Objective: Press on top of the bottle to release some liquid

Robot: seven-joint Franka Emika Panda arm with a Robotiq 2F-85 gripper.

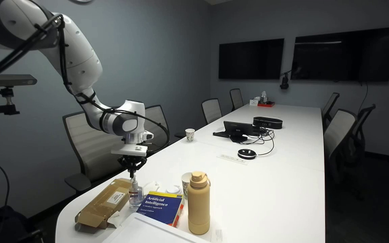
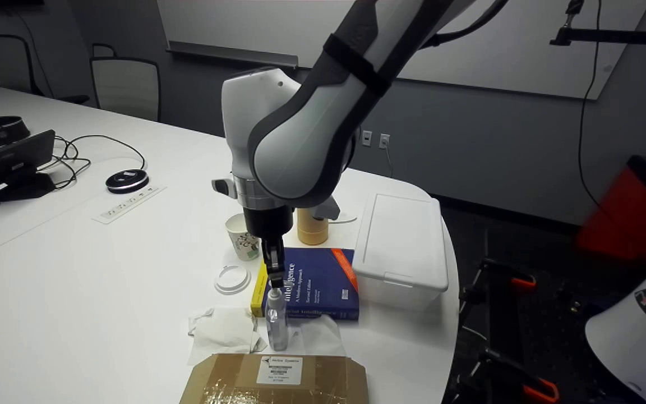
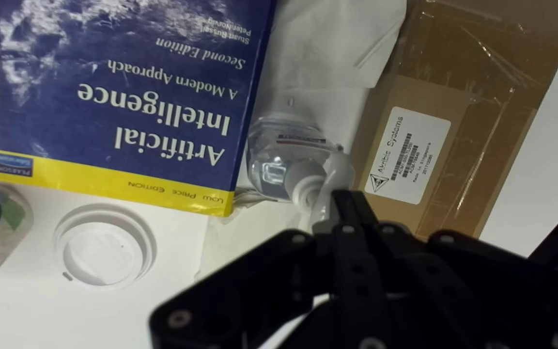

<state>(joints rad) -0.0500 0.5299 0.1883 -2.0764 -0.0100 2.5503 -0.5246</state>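
Note:
The clear pump bottle with a white pump top stands upright on the white table in both exterior views (image 1: pixel 135 197) (image 2: pixel 277 328). In the wrist view its body (image 3: pixel 271 162) and pump head (image 3: pixel 336 177) show from above. My gripper points down over the pump head in both exterior views (image 1: pixel 132 174) (image 2: pixel 276 279). Its fingers are shut together with nothing between them in the wrist view (image 3: pixel 354 198). The fingertips are at the top of the pump; I cannot tell if they touch it. The fingers hide part of the pump head. No liquid shows outside the bottle.
A cardboard box (image 2: pixel 278 384) lies close on one side of the bottle, a blue book (image 2: pixel 323 286) on the other. Tissues (image 2: pixel 225 331), a white lid (image 2: pixel 232 279), a paper cup (image 2: pixel 241 238), a tan flask (image 1: pixel 199 206) and a white bin (image 2: pixel 401 241) stand or lie nearby.

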